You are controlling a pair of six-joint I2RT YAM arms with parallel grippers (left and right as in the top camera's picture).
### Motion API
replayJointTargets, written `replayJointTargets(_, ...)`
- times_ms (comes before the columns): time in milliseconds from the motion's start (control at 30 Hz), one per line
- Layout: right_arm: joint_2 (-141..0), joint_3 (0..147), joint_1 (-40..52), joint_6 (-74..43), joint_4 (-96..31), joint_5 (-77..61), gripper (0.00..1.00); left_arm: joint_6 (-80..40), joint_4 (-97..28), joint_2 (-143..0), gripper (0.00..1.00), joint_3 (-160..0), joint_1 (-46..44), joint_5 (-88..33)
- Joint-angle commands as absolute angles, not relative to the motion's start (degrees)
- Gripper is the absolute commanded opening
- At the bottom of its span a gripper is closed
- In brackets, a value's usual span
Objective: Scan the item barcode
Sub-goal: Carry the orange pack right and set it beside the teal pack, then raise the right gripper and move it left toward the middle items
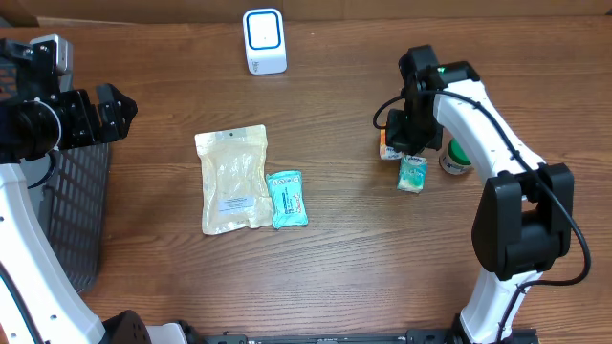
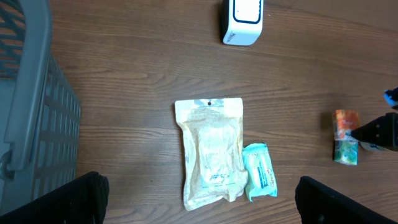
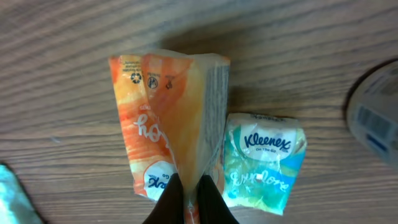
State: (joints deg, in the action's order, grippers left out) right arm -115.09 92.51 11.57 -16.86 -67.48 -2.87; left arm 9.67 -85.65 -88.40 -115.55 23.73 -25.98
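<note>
1. Right wrist view: right hand [image 3: 191, 194] clenched on the orange tissue pack [image 3: 158, 124], toward the surface's [image 1: 344, 277] right edge, beside a Kleenex pack [image 3: 264, 162].
2. Left hand [image 1: 103, 113] released.
3. Placing step, I'd say; next, open and leave the orange pack on the table.

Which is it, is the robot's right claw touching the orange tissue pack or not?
Touching. The right wrist view shows the right gripper shut on the orange tissue pack, pinching its edge.
</note>
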Motion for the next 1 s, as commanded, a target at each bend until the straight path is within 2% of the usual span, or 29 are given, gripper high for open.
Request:
replayJointTargets(0, -114.9, 90.9, 10.9, -16.3, -65.9, -4.0, 0.05, 11.2, -85.5, -87.3, 1.00, -115.9, 23.8, -26.8)
replayJointTargets(100, -114.9, 90.1, 10.4, -16.3, -65.3, -4.0, 0.13, 11.2, -85.5, -87.3, 0.99, -115.9, 23.8, -26.8)
replayJointTargets(200, -114.9, 90.1, 9.9, -16.3, -65.8, -4.0, 0.35, 11.2, -85.5, -87.3, 1.00, -115.9, 23.8, -26.8)
replayJointTargets(267, -114.9, 90.1, 9.8, -16.2, -66.2, -4.0, 0.42, 11.2, -85.5, -87.3, 1.00, -115.9, 23.8, -26.8)
replayJointTargets(433, -113.7, 92.9, 9.7, -13.7, -70.5, -4.4, 0.43, 11.2, -85.5, -87.3, 1.00, -115.9, 23.8, -26.8)
replayJointTargets(633, -106.2, 96.7, 10.1, -8.5, -73.8, -11.4, 0.43, 11.2, -85.5, -87.3, 0.99, -115.9, 23.8, -26.8)
replayJointTargets(967, -94.6, 96.7, 13.6, -8.0, -75.2, -18.1, 0.47, 11.2, -85.5, -87.3, 1.00, -115.9, 23.8, -26.8)
